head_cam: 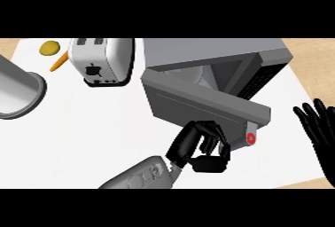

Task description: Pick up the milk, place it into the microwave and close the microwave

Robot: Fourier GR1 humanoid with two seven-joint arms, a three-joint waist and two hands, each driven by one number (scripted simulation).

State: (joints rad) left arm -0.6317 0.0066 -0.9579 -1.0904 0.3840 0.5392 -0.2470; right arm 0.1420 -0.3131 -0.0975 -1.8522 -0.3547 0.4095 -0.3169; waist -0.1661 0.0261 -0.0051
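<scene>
The grey microwave (216, 48) stands at the back centre of the white counter. Its door (196, 99) is swung partway, angled across the opening, with a red button (251, 138) near its free end. Inside the cavity a pale shape (189, 74) shows behind the door's top edge, likely the milk, mostly hidden. My left hand (196, 148) is against the door's outer face near its lower edge, fingers lightly bent and holding nothing. My right hand (317, 126) rests open at the right edge, fingers up, apart from the microwave.
A white toaster (101, 60) stands left of the microwave. A large grey metal pot (16, 88) sits at the far left. A yellow lemon (50, 47) and an orange carrot (59, 62) lie at the back left.
</scene>
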